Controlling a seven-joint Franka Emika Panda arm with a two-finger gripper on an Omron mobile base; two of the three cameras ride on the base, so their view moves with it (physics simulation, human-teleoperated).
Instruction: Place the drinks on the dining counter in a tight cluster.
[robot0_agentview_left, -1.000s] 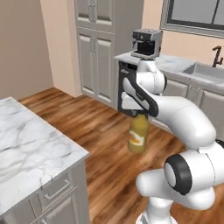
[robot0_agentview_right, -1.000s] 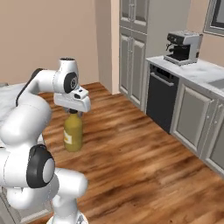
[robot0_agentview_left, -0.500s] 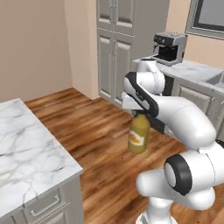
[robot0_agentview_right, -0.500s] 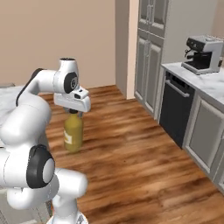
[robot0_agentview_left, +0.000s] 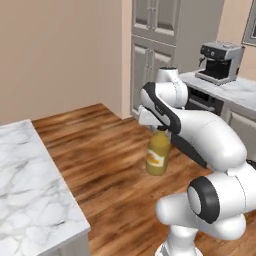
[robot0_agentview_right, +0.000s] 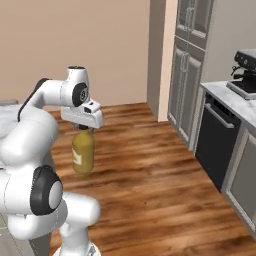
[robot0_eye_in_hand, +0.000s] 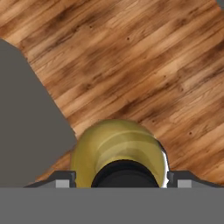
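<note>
Yellow juice bottle (robot0_agentview_left: 158, 152) hangs upright, clamped at its neck by the gripper (robot0_agentview_left: 161, 129), above wood floor (robot0_agentview_left: 110, 150)

juice bottle (robot0_agentview_left: 158, 154) under gripper (robot0_agentview_left: 161, 129) — above floor (robot0_agentview_left: 105, 160)

The juice bottle (robot0_agentview_left: 158, 153) has its neck and part of its cap showing below the gripper (robot0_agentview_left: 161, 129) in both base views, and in the hand view the grey band cuts off the lower half of its black cap. The marble tabletop (robot0_agentview_left: 30, 190) runs off the left and bottom edges of the left base view, so only two corners show. The coffee machine (robot0_agentview_right: 246, 67) is cut by the right edge of the right base view.
</note>
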